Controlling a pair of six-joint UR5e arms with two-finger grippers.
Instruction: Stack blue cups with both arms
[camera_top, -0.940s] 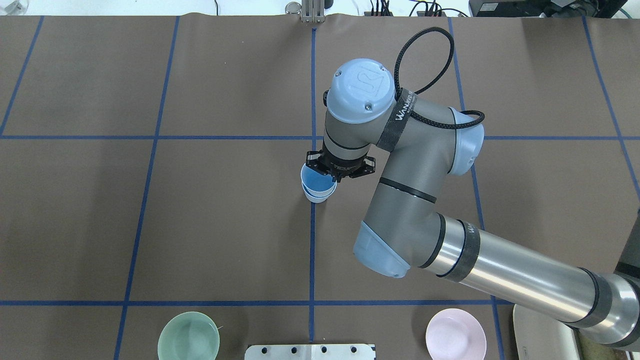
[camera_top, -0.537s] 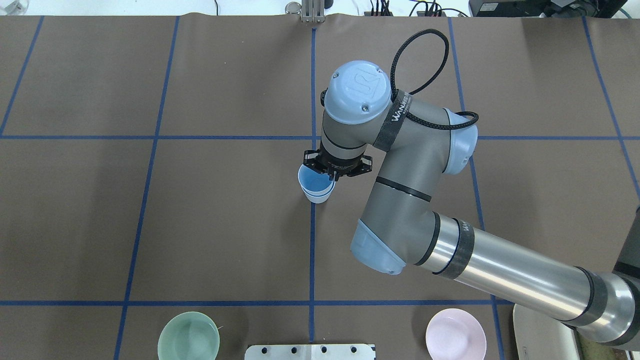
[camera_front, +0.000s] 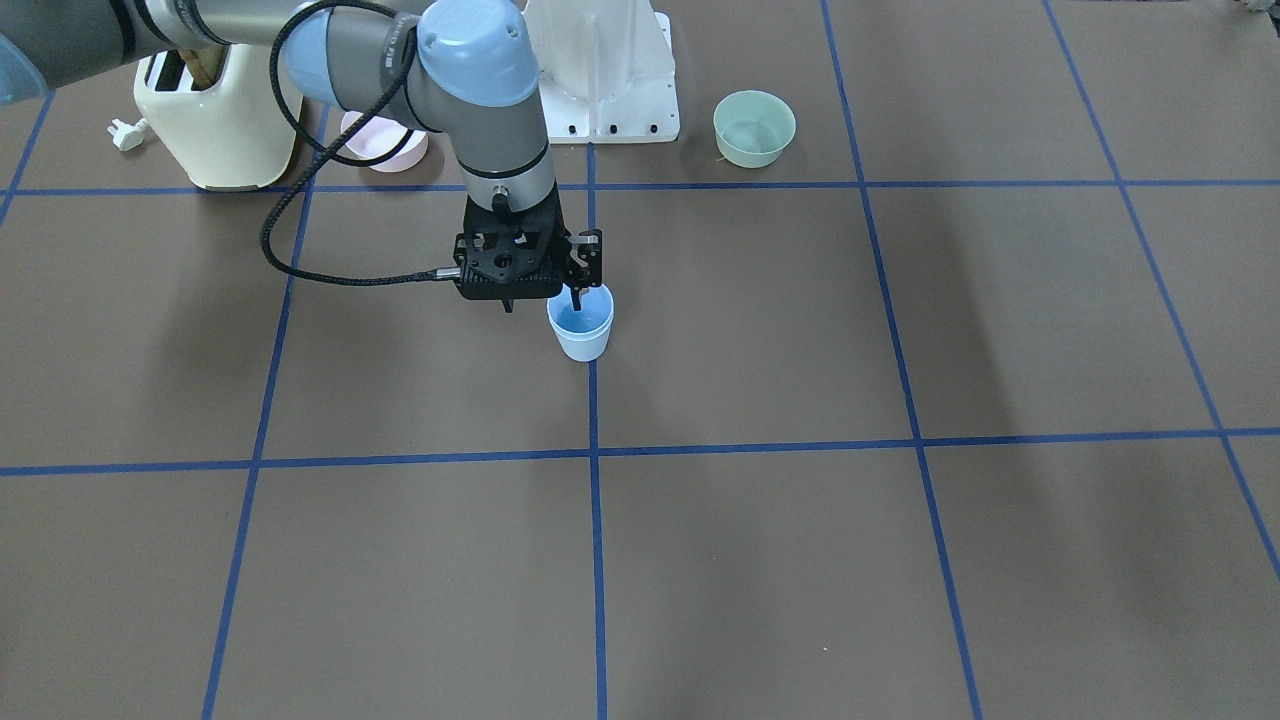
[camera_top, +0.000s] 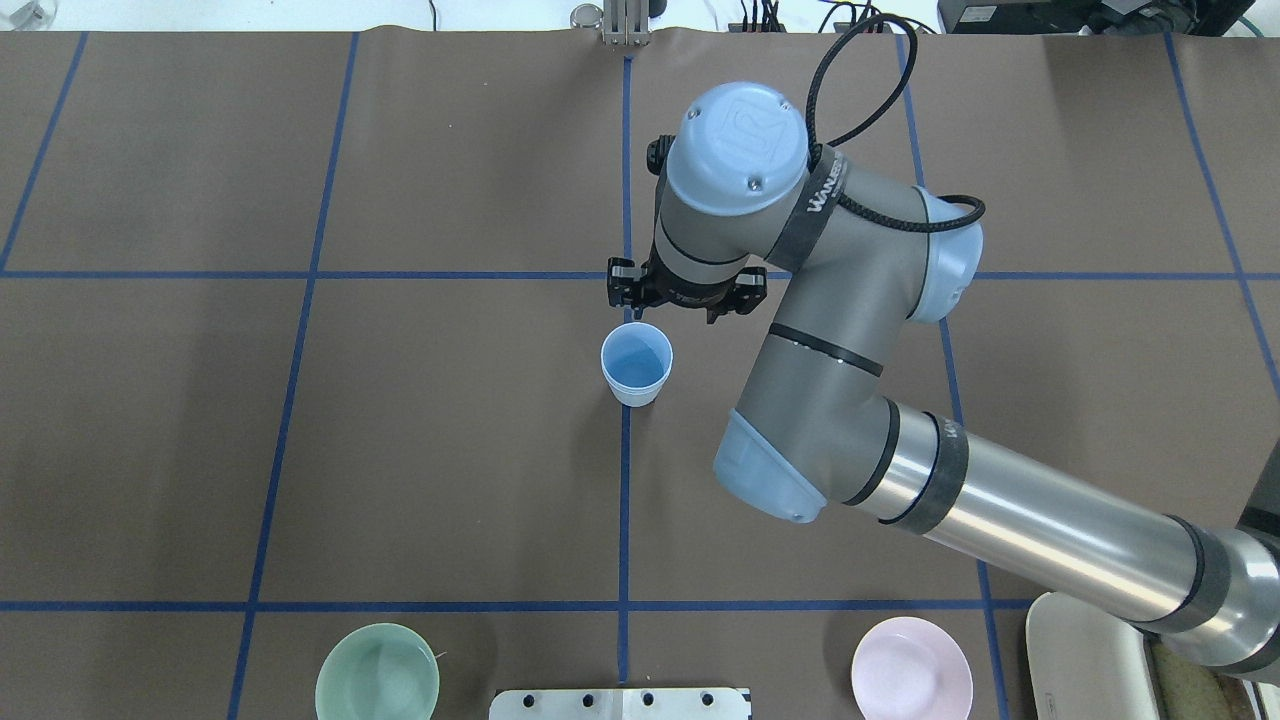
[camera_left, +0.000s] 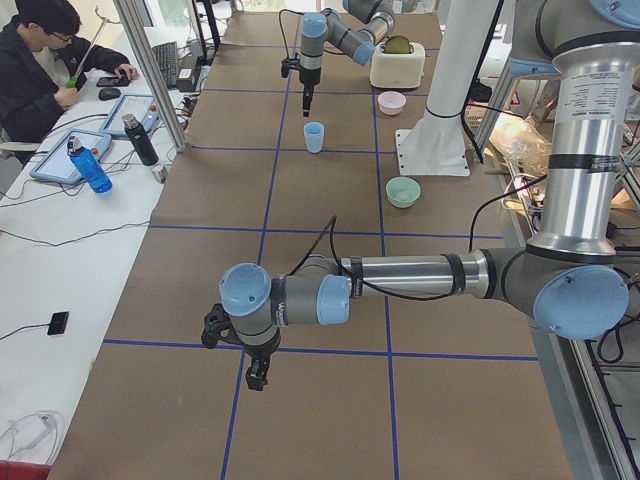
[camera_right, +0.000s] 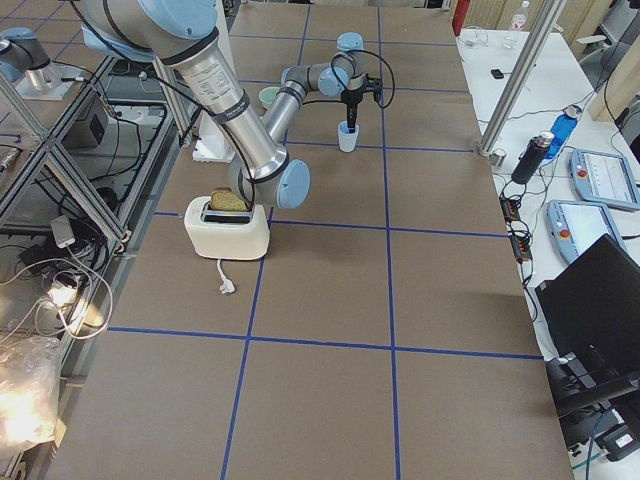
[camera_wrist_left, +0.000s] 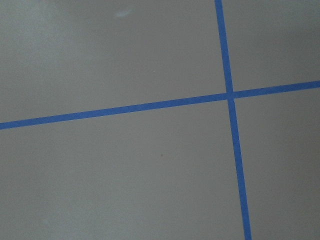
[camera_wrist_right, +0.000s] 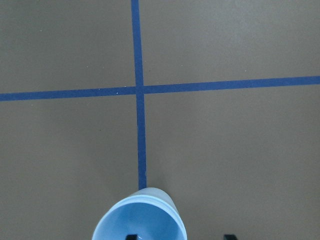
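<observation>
The two blue cups (camera_top: 636, 362) stand nested one inside the other on the centre tape line, looking like a single tumbler; they also show in the front view (camera_front: 581, 325) and at the bottom of the right wrist view (camera_wrist_right: 140, 217). My right gripper (camera_top: 675, 312) is open and empty, raised just above and behind the cups. In the front view (camera_front: 542, 302) one fingertip (camera_front: 576, 298) hangs over the cup's rim. My left gripper (camera_left: 255, 372) hangs over bare table far from the cups; I cannot tell whether it is open or shut.
A green bowl (camera_top: 377, 685) and a pink bowl (camera_top: 911, 680) sit at the near edge beside the white pedestal base (camera_top: 620, 703). A cream toaster (camera_front: 215, 110) stands by the pink bowl. An operator (camera_left: 40, 70) sits at the side desk.
The right gripper was shut on the upper cup's rim with two rims showing. It has let go, opened and moved up and away; the cups now sit fully nested.
</observation>
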